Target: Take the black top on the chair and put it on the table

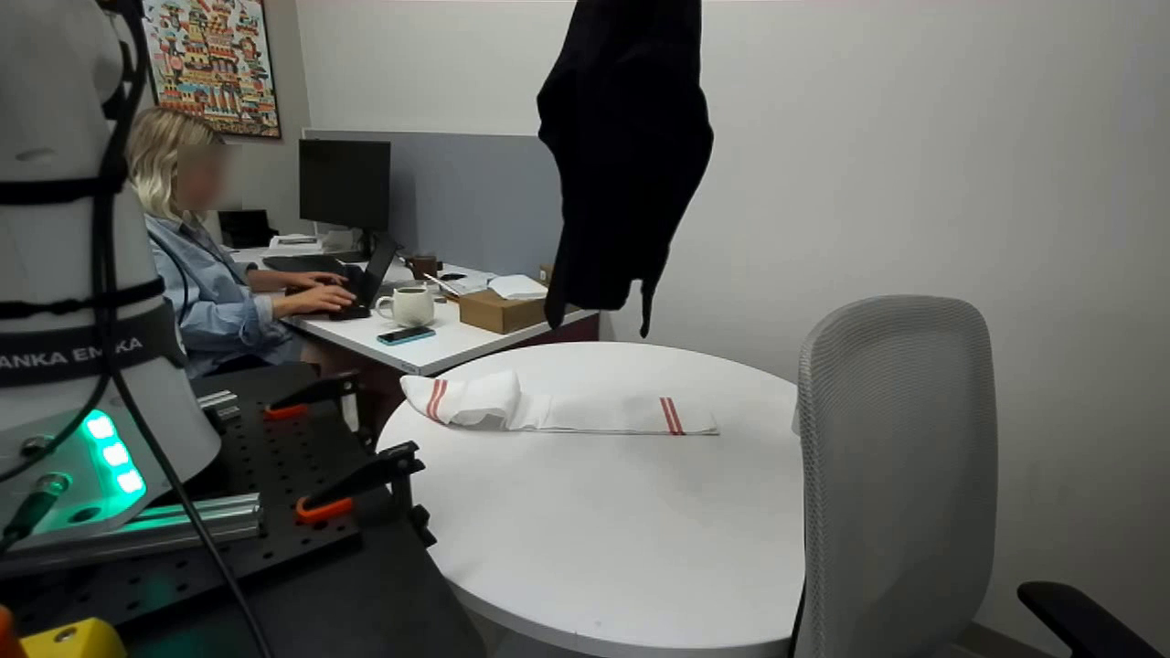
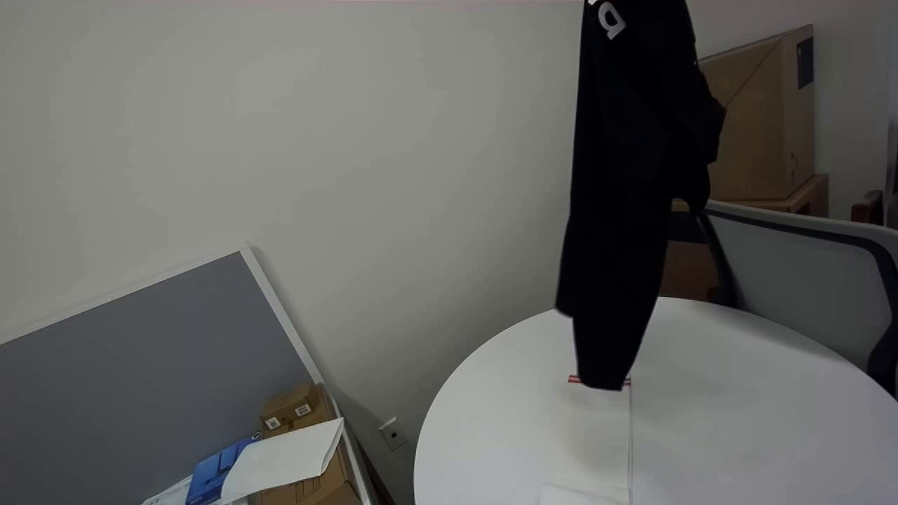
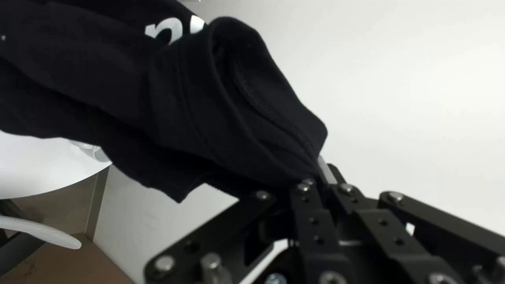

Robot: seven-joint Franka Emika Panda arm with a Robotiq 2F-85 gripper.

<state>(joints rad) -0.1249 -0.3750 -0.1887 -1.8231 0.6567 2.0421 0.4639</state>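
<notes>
The black top hangs limp in the air above the table's far part in an exterior view. It also hangs in the other outside picture, its lower end in front of the white tabletop. White print shows near its upper part. In the wrist view my gripper is shut on a bunched edge of the black top; the fingertips are partly hidden by fabric. The gripper is out of frame in both exterior views. The chair stands beside the table, its grey backrest also visible with no top on it.
A white cloth with red stripes lies on the table below the black top. A desk with a monitor, mug and boxes stands behind, with a seated person. Clamps stick out at the robot's base. A large cardboard box stands behind the chair.
</notes>
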